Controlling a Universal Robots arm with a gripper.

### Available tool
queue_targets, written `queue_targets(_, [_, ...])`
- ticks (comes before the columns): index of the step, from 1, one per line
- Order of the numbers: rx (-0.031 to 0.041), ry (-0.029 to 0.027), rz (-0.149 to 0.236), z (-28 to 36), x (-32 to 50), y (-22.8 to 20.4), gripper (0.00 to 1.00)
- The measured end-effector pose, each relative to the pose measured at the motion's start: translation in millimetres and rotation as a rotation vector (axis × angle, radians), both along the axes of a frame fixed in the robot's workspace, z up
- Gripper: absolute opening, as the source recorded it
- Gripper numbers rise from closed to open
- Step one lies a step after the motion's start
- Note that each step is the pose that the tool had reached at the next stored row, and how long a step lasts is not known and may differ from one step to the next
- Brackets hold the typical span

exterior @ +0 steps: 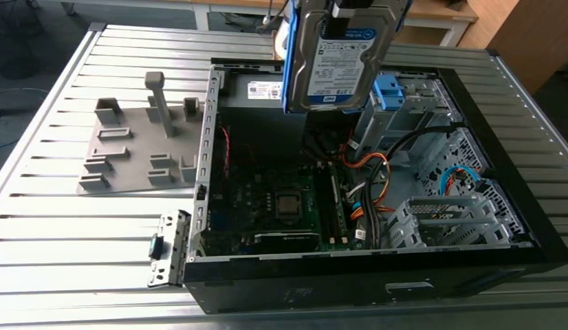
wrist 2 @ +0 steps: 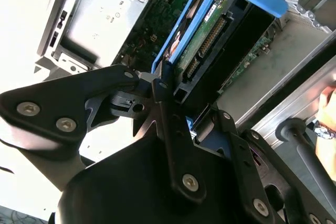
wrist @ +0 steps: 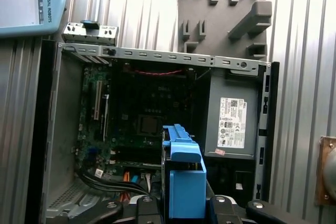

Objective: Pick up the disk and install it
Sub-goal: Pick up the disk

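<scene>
The gripper (wrist 2: 176, 98) is clamped on one end of the disk (wrist 2: 207, 35), which hangs on edge below the fingers, in the air over the open computer case (exterior: 357, 275). The motherboard (exterior: 275, 203) lies beneath, and a grey fixture plate (exterior: 128, 144) sits beside the case.

Open computer case (exterior: 357, 278) and fixture plate (exterior: 128, 161) side by side on the slatted table (exterior: 73, 227).
Plate toward the table's edge at the exterior view's left, just beside the case wall; case toward the opposite edge. Inside the case: motherboard (exterior: 275, 199) on the floor, power supply (wrist: 233, 124) in the far corner on the plate's side, drive cage (exterior: 440, 220) in the near corner at the exterior view's right. Above the case's far part, disk (exterior: 335, 62) upright, clamped in the gripper (wrist 2: 176, 103).
</scene>
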State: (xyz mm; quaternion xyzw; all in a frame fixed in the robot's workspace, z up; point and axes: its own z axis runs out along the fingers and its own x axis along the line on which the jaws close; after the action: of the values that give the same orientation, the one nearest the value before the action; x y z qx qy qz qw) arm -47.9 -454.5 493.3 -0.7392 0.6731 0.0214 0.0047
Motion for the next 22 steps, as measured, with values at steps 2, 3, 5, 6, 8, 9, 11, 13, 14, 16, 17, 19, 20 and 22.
queue_targets(2, [-0.0001, 0.0, 0.0, 0.0, 0.0, -2.0, 0.36])
queue_targets(3, [-0.0002, 0.0001, 0.0, 0.0, 0.0, -2.9, 0.36])
queue_targets(5, [-0.0001, 0.0, 0.0, -0.1, 0.0, -4.9, 0.36])
queue_targets(6, [-0.0002, 0.0, 0.0, -0.1, 0.0, -5.9, 0.36])
queue_targets(8, [0.0, 0.0, 0.0, -0.2, 0.0, -7.8, 0.36])
queue_targets(9, [0.0, 0.0, 0.0, -0.2, 0.0, -8.8, 0.36])
queue_targets(11, [-0.0001, 0.0, 0.0, -0.2, 0.0, -10.8, 0.36])
queue_targets(13, [0.0, 0.0, 0.0, -0.3, 0.0, -13.0, 0.36])
queue_targets(14, [-0.0001, 0.0, 0.0, -0.3, 0.0, -14.0, 0.36])
queue_targets(16, [-0.0002, 0.0001, 0.0, -0.3, 0.0, -16.0, 0.36])
queue_targets(17, [-0.0001, 0.0, 0.0, -0.3, 0.0, -17.0, 0.36])
queue_targets(19, [-0.0001, 0.0, 0.0, -0.4, 0.0, -19.0, 0.36])
queue_targets(20, [-0.0001, 0.0, 0.0, -0.4, 0.0, -20.1, 0.36])
queue_targets(22, [-0.0001, 0.0, 0.0, -0.4, 0.0, -22.1, 0.36])
